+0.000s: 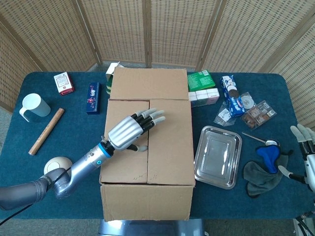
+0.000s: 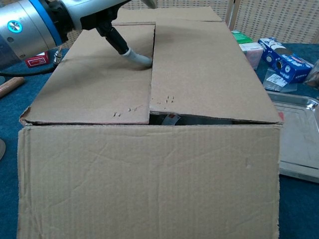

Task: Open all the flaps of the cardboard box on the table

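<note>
Dark blue cloth is covering the counter [image 1: 88, 206], and woven rattan screen panels [image 1: 172, 29] are closing off the room behind it. I am looking at the cardboard box [image 1: 147, 142] sitting in the middle of the counter, its near wall filling the lower part of the chest view. The far flap [image 1: 147, 83] is lying folded outward, while the left flap [image 1: 125, 140] and right flap [image 1: 170, 140] are lying flat and meeting along a centre seam.

My left hand [image 1: 130, 130] is reaching over the left flap with its fingers extended and spread, holding nothing; in the chest view one fingertip [image 2: 141, 59] is touching the cardboard just beside the seam. My right hand [image 1: 306, 155] is hanging at the right edge of the counter, fingers apart and empty.

Left of the box are lying a wooden stick [image 1: 46, 131], a white cup [image 1: 33, 106], a round cream object [image 1: 58, 167], a small red-and-white box [image 1: 63, 82] and a dark blue packet [image 1: 93, 97]. Right of it are sitting a steel tray [image 1: 218, 156], a green box [image 1: 201, 79], a blue biscuit pack [image 1: 230, 95], some clear snack packets [image 1: 256, 113] and a grey cloth [image 1: 261, 178] with a blue item [image 1: 268, 156] on it.
</note>
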Available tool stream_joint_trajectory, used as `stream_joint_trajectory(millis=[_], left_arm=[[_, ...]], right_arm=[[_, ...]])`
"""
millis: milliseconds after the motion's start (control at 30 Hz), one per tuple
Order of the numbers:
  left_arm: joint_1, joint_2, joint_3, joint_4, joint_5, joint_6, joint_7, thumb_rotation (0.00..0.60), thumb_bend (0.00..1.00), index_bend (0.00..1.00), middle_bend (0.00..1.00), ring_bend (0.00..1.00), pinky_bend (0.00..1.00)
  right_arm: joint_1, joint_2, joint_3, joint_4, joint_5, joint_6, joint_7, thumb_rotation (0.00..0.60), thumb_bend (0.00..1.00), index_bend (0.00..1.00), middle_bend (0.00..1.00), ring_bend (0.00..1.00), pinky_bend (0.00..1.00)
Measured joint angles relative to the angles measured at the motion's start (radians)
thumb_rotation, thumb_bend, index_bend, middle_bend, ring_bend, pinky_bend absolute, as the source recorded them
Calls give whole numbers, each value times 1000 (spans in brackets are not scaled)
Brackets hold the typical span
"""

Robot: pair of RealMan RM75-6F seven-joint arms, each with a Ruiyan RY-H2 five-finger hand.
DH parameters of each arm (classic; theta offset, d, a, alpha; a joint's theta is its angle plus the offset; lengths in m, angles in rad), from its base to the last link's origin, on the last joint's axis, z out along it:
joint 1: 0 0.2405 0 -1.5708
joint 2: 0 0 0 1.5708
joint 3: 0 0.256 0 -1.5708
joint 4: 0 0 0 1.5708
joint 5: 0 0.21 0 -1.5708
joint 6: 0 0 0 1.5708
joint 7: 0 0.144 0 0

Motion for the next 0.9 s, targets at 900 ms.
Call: stream_joint_trajectory(millis=[900], left_arm=[[-108, -88, -66, 67, -46, 48, 39, 600, 390, 15, 0, 0, 183]], right_arm=[[-20, 11, 7, -3, -26, 0, 26, 600, 0, 0, 0, 0, 123]])
